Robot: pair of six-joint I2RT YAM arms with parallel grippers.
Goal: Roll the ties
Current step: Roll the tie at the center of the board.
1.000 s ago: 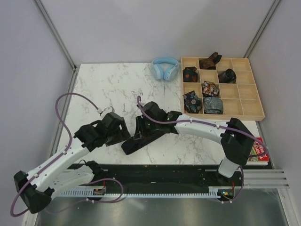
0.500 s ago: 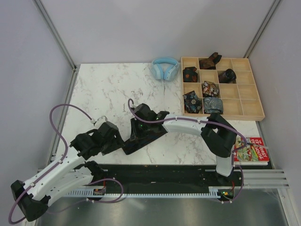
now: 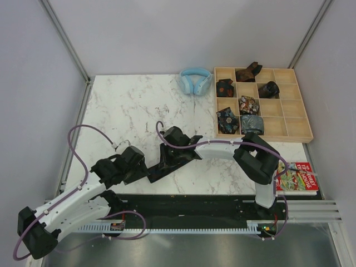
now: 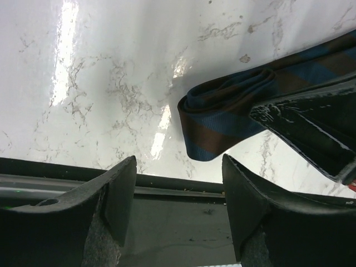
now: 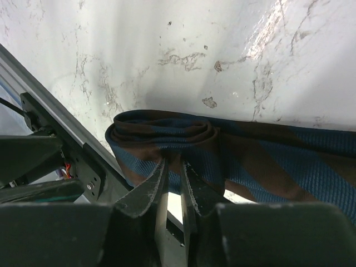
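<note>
Though the left gripper (image 4: 178, 175) is held apart just leftward, the tie (image 5: 250, 161), rolled at the near edge, has the right gripper's closed fingers against it.

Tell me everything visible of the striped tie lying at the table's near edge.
The striped tie is woven, slightly shiny fabric with diagonal brown and blue bands. Its end is wound into a loose, flattish roll of a few layers; the rest runs flat across the marble table, near its front edge. The right gripper is at the roll, jaws closed against its side. The left gripper is open and, in its wrist view, not touching it.
</note>
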